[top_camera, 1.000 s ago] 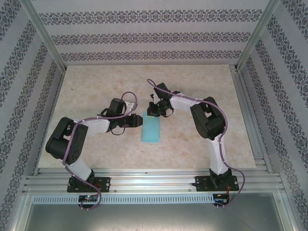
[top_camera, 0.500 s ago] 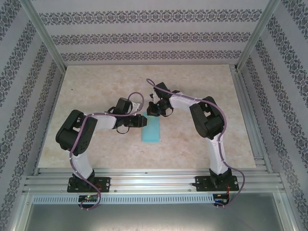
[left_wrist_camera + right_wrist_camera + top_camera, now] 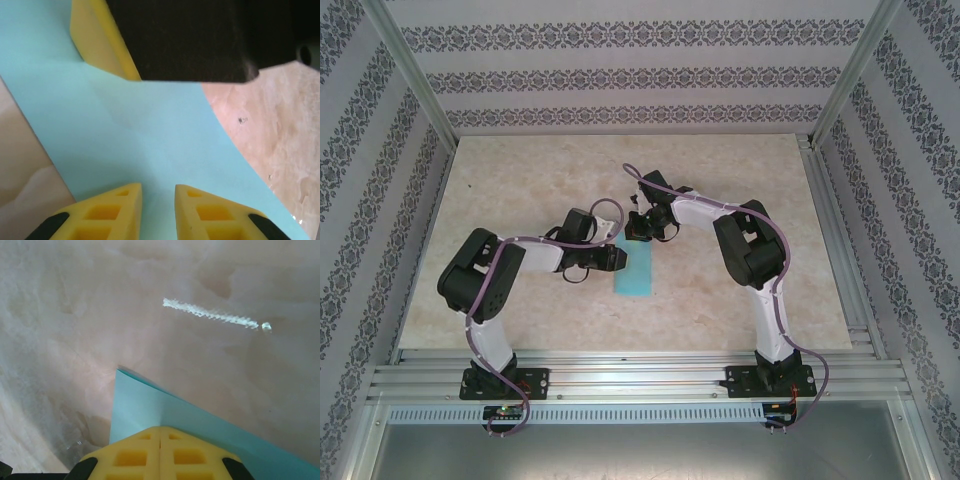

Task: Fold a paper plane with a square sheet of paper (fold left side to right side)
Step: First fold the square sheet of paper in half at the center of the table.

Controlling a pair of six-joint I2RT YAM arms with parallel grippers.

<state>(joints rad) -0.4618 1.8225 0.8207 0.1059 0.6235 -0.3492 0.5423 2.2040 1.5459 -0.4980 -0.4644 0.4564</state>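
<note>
From above, the turquoise paper [image 3: 636,273] lies flat near the middle of the marbled table [image 3: 520,180] as a narrow upright strip, longer than it is wide. The left gripper [image 3: 616,258] reaches in from the left and meets the strip's left edge about midway along its length. The right gripper [image 3: 642,237] comes down from the right onto the far end of the strip, and the two grippers sit just beside each other. In the left wrist view, the left gripper [image 3: 157,189] has its two yellow fingers [image 3: 120,205] a little apart, with a narrow gap through which the paper [image 3: 150,135] shows. The paper runs beneath them as a broad band with faint creases, and the table [image 3: 280,115] is bare on both sides. At the top of that view a yellow finger of the right gripper [image 3: 100,40] rests on the paper below its black body. In the right wrist view, the right gripper [image 3: 160,435] has its yellow fingers pressed together with no gap. They sit on the paper [image 3: 145,407], one corner of which points away across the table [image 3: 75,315]; whether any paper is caught between the fingers cannot be told
</note>
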